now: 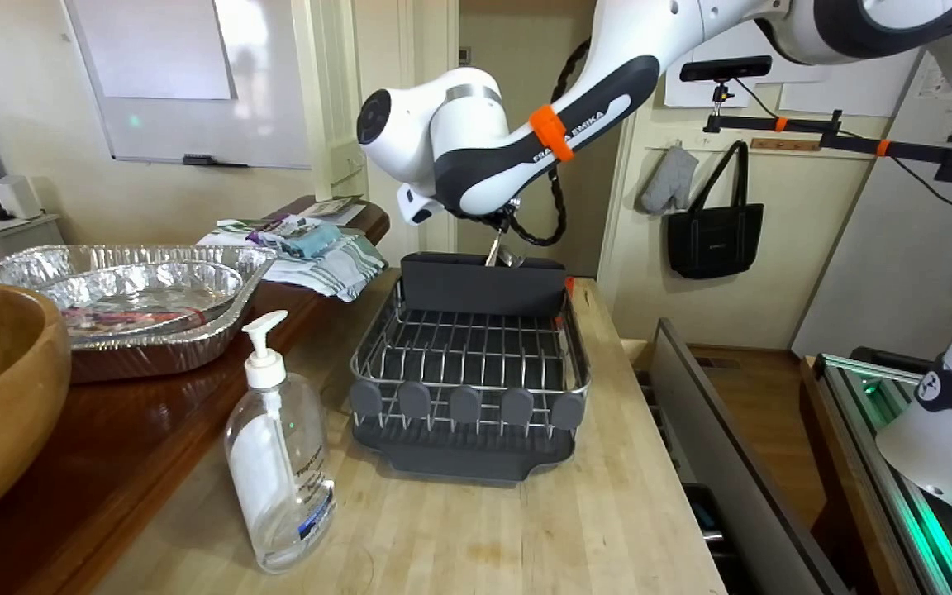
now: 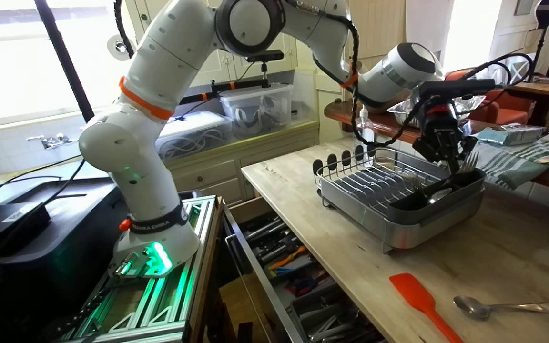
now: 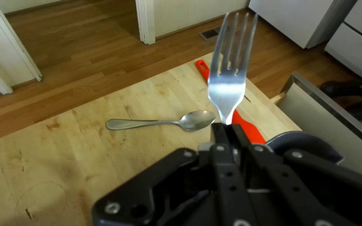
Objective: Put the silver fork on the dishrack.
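Observation:
The silver fork (image 3: pixel 226 86) stands in my jaws with its tines up in the wrist view. My gripper (image 3: pixel 226 125) is shut on its neck. In an exterior view the fork (image 2: pixel 469 163) and gripper (image 2: pixel 454 167) are at the boxy cutlery section of the dark grey dishrack (image 2: pixel 365 209). The handle is hidden, so I cannot tell how deep it sits. Another fork (image 2: pixel 417 185) and a spoon (image 2: pixel 440 195) rest in that section. The dishrack (image 1: pixel 464 454) also shows in another exterior view, where its raised back section and the arm hide most of the gripper.
A loose spoon (image 2: pixel 477 307) and a red spatula (image 2: pixel 412 290) lie on the table near the rack. A pump bottle (image 1: pixel 278 471), foil pans (image 1: pixel 220 347) and a wooden bowl (image 1: pixel 5 397) stand to one side. An open drawer (image 1: pixel 740 463) runs along the table edge.

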### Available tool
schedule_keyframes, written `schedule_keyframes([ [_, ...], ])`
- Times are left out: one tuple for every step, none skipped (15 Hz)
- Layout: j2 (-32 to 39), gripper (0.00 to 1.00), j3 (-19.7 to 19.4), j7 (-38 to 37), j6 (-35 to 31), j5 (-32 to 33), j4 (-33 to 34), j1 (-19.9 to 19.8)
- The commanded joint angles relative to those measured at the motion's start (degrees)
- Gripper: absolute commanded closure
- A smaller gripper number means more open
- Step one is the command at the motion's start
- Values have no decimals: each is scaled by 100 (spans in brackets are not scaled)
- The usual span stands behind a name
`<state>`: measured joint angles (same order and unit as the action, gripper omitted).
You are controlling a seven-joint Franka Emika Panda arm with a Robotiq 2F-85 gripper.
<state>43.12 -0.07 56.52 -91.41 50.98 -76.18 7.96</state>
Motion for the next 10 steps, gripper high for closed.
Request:
schedule_keyframes([
  [241,98,39,-136,197,147,246,53],
  [263,98,40,-154,196,151,259,56],
  [286,98,41,-167,196,157,274,62],
  [306,96,43,-187,196,160,284,69],
  [329,95,43,-207,197,163,300,77],
  [347,94,43,-228,199,169,307,84],
  [362,89,45,-243,201,178,313,93],
  [373,89,46,-252,200,185,316,101],
  [386,91,47,-261,201,195,315,116],
  [399,93,45,-277,198,208,317,134],
])
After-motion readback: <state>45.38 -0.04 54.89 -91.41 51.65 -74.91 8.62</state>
